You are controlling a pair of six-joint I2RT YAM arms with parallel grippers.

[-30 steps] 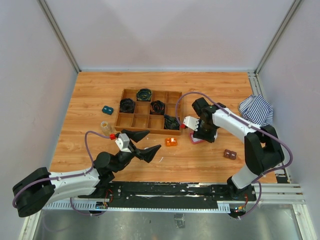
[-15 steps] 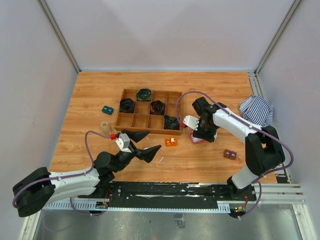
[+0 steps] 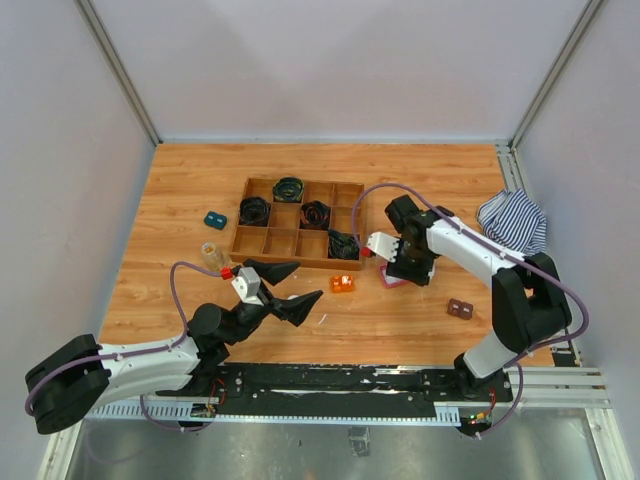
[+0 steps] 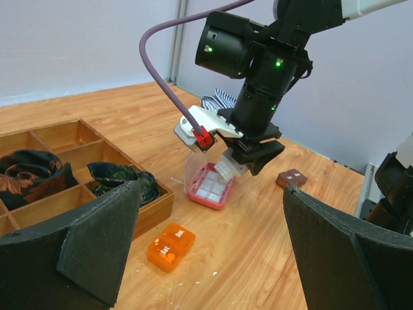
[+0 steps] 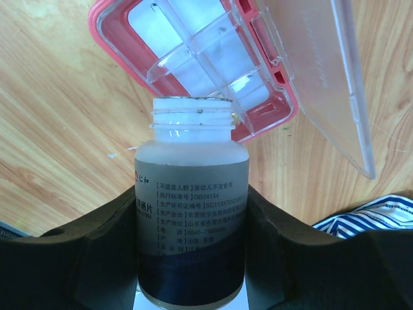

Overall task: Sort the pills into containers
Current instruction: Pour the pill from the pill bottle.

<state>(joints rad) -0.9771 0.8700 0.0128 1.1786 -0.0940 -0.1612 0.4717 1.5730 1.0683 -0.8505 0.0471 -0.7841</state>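
Observation:
My right gripper [image 5: 192,213] is shut on a frosted labelled bottle [image 5: 192,194] with no cap on it. The bottle's open mouth is tipped over the flat pink box [image 5: 193,58], whose clear lid [image 5: 342,84] stands open. In the top view this gripper [image 3: 398,268] hangs over the pink box [image 3: 392,281], right of the wooden tray. The left gripper [image 3: 305,282] is open and empty, hovering left of the orange block [image 3: 343,284]. A small clear vial [image 3: 211,253] stands left of the tray. No loose pills show, and the label hides the bottle's contents.
The wooden compartment tray [image 3: 297,224] with black coils sits at centre back. A teal piece [image 3: 215,219] lies left of it. A small brown block [image 3: 460,309] and a striped cloth [image 3: 512,220] are on the right. The orange block [image 4: 170,246] lies between my left fingers' line of sight.

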